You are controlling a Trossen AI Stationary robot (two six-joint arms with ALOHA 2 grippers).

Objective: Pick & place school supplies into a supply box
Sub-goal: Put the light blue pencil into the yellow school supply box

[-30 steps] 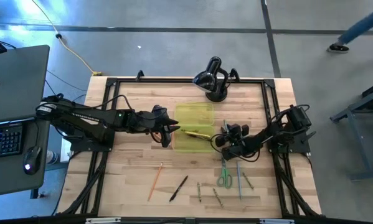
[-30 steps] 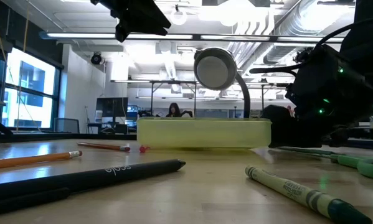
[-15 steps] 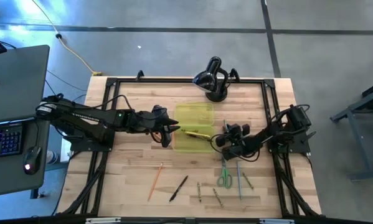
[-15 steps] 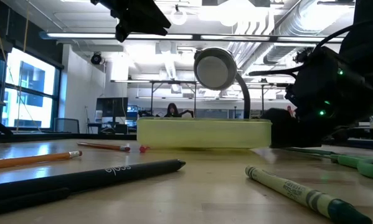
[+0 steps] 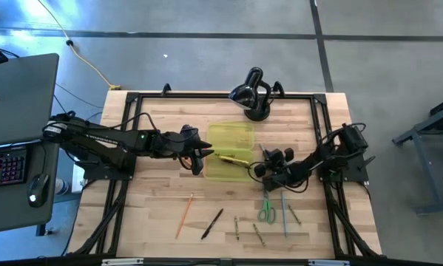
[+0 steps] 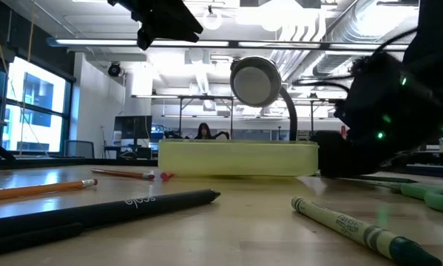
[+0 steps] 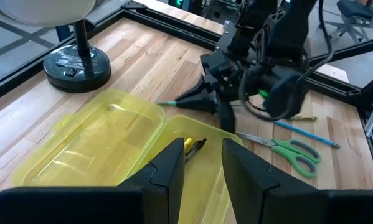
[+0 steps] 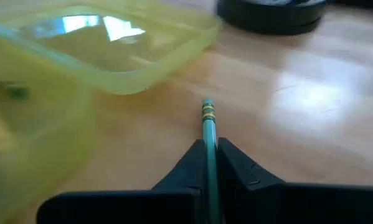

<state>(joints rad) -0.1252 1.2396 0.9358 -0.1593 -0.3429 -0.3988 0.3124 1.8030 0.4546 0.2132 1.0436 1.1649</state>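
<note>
The supply box lies open at the table's middle, its lid flat on the far side. A yellow pencil lies in its base. My right gripper is low at the box's right side, shut on a green pencil. Above the box's left edge hovers my left gripper, open and touching nothing. Green-handled scissors, an orange pencil, a black pen and other school supplies lie on the near part of the table. My right gripper pinches the green pencil's shaft between its two fingers. The pencil runs along the fingers, and its banded end sticks out past the tips toward the box. The fingers come low from the table's right. Whether the pencil touches the table, I cannot tell.
A black domed lamp stands at the far edge behind the box. A green crayon and a blue pencil lie near the scissors. A laptop sits off the table's left side.
My right gripper has shut on the green pencil and shifted a little toward the table's left, toward the box. In the low view the box has slid slightly sideways.
</note>
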